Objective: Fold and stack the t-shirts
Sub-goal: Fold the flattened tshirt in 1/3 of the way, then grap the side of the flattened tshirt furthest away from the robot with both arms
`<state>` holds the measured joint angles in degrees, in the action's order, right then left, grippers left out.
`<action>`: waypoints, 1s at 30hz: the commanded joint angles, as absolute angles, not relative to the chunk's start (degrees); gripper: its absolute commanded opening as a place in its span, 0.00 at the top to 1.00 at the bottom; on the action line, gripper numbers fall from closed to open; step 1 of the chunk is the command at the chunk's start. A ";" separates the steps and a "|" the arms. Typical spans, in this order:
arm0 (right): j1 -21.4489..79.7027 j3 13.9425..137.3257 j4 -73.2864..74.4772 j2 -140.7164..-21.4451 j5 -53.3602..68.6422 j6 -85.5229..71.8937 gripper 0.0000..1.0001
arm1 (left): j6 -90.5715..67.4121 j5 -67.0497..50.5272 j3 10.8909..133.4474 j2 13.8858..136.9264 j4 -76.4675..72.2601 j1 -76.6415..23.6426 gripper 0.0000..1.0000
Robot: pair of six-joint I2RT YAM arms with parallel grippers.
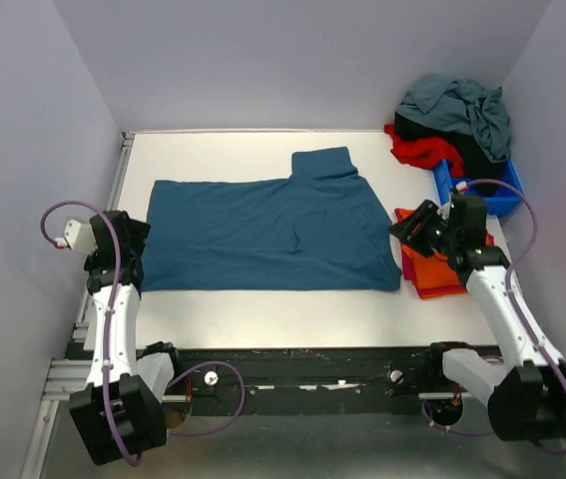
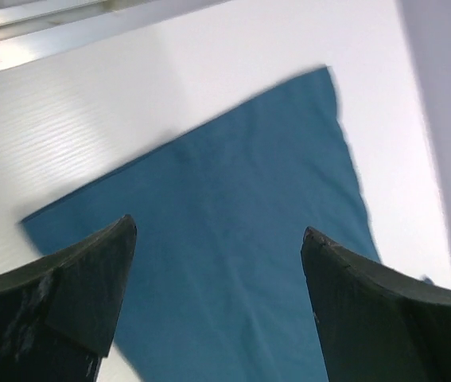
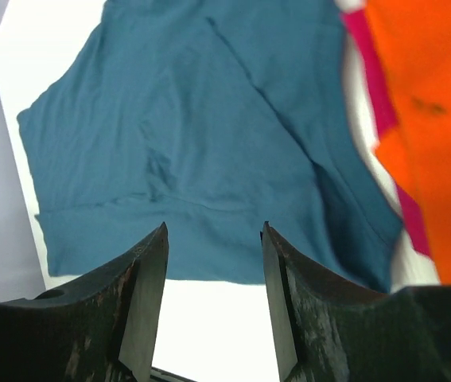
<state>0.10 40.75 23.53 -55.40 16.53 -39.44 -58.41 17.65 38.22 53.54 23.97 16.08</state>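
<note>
Top view, surface: a white rectangular surface [image 1: 263, 309] with the two arm bases at its near edge.
Top view, task shirt: a dark teal-blue cloth t-shirt [image 1: 263, 235] lies flat across the middle of the surface, its long side running left to right. One flap points toward the far edge.
Top view, finished stack: a folded orange cloth t-shirt [image 1: 437, 271] sits by the right edge, just short of the teal shirt's right edge.
Top view, waiting pile: crumpled grey-blue t-shirt [image 1: 462, 110], red t-shirt [image 1: 422, 152] and black t-shirt [image 1: 467, 150] are heaped in the far right corner, above a small blue plastic bin [image 1: 497, 200].
Top view, arms: the left claw [image 1: 125, 247] is at the teal shirt's left edge. The right claw [image 1: 417, 228] is at its right edge, above the orange one.
Left wrist view: the left claw is spread wide and empty, above the teal cloth near one of its corners.
Right wrist view: the right claw is parted and holds nothing. A fold crease crosses the teal cloth. A pink cloth t-shirt [image 3: 368, 56] shows as a strip under the orange one.
Risk, right side: the teal hem lies close to the stack, so a pinch here could catch orange or pink cloth too and drag the stack apart.
Risk, left side: a pinch taking only the top layer would probably let the fold slump or skew.
</note>
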 commanded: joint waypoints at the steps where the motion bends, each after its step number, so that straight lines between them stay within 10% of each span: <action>1: 4.56 48.50 18.02 -66.50 15.48 -34.63 0.43 | -48.43 0.11 37.88 54.57 4.87 15.47 0.05; 30: 6.59 134.65 35.78 -141.93 6.50 -29.51 0.45 | -38.06 1.23 74.96 106.60 4.48 13.10 0.05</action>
